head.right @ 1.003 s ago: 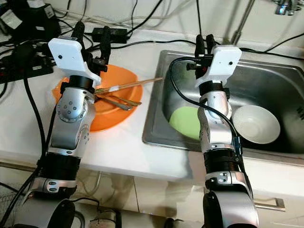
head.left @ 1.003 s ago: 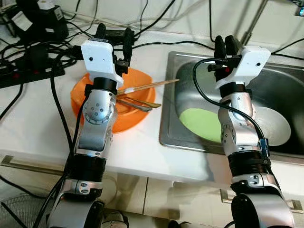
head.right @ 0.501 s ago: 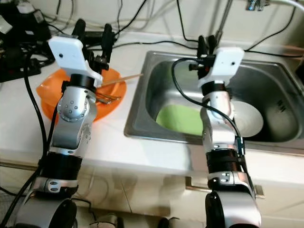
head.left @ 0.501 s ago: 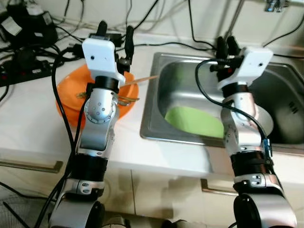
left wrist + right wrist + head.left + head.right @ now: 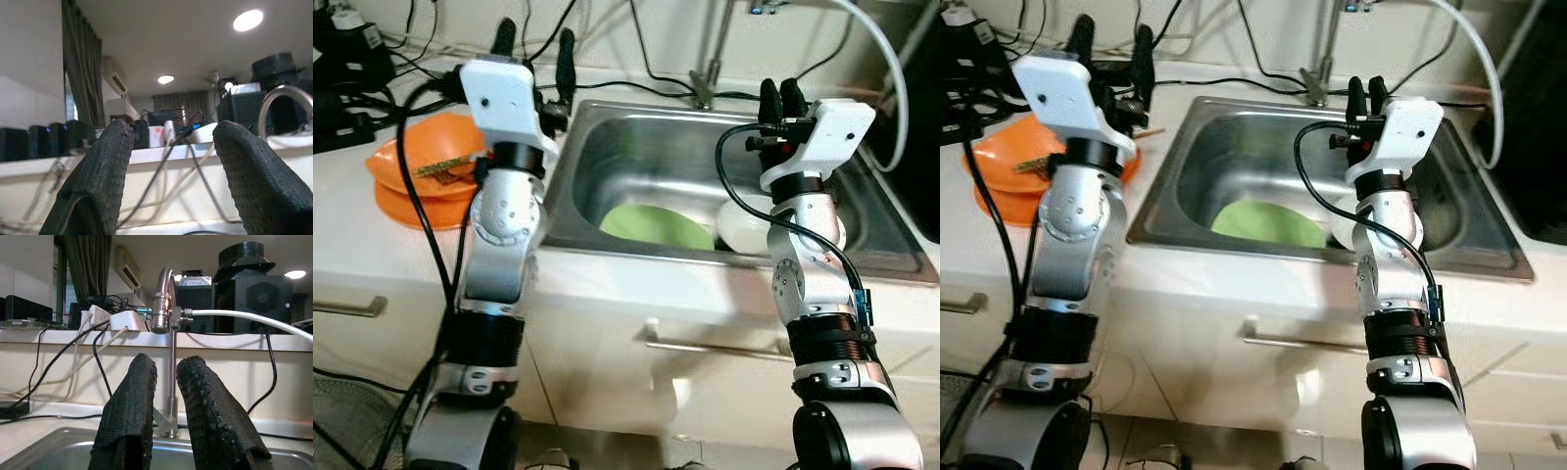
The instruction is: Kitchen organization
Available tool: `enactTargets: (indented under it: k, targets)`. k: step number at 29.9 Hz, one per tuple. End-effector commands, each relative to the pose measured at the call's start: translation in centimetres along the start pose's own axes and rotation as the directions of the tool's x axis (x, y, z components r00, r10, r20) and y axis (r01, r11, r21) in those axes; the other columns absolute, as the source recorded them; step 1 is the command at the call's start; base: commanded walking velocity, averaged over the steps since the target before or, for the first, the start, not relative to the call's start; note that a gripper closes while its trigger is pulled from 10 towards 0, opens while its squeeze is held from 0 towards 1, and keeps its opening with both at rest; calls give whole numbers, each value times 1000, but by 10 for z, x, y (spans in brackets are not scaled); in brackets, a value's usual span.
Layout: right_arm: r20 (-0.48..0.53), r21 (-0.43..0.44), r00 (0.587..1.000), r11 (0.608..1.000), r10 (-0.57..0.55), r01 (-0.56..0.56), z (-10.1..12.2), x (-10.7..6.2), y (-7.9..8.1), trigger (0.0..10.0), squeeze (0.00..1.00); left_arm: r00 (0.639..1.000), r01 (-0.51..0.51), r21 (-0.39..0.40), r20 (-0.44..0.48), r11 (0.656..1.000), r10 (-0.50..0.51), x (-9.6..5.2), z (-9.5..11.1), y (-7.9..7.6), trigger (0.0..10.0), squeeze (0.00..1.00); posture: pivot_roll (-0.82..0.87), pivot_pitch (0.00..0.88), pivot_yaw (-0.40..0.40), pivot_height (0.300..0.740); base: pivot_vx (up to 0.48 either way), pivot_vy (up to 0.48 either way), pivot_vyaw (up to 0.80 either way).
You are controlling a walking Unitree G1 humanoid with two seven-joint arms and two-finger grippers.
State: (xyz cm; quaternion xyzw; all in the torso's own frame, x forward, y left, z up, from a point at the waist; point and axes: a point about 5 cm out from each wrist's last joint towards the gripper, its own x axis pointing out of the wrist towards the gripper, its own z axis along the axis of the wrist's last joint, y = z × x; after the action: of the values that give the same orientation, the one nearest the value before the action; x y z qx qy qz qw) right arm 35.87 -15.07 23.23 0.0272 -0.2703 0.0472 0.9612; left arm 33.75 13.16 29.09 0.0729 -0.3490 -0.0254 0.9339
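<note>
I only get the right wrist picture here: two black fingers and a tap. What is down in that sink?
Observer: A green plate lies flat in the sink.
Operator: Anything else in there?
Observer: A white bowl, beside the plate, partly behind the right arm.
Operator: And the other arm?
Observer: The left gripper is raised over the counter's edge, fingers apart, holding nothing. An orange bowl with utensils sits to its left.
</note>
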Motion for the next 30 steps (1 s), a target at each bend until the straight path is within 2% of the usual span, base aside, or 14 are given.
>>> enactTargets:
  k: [1,5,11,22,27,30]
  targets:
    - [10,13,1000,1000,14,-14,4,4,3,10000,0,1000,-3,41,5,999,3,7,6,6,10000,0,111,74,-21,740,0,0,0]
    - [3,18,1000,1000,15,-15,2,3,4,10000,0,999,14,146,-48,989,-7,8,1,14,10000,0,114,74,-18,740,0,0,0]
    - [-4,22,1000,1000,19,-19,1,2,5,10000,0,997,36,168,-80,985,-23,6,-4,17,10000,0,111,73,-16,740,0,0,0]
    - [-14,21,999,999,32,-32,-1,1,7,10000,0,991,57,183,-127,982,-34,4,-11,12,10000,0,108,69,-15,740,0,0,0]
    - [-23,24,999,999,37,-37,-3,1,8,10000,0,983,77,203,-181,976,-39,2,-19,14,10000,0,110,62,-14,740,0,0,0]
    - [-23,26,999,999,40,-39,-3,2,10,10000,0,970,129,238,-234,963,-72,3,-25,13,10000,0,112,52,-10,740,0,0,0]
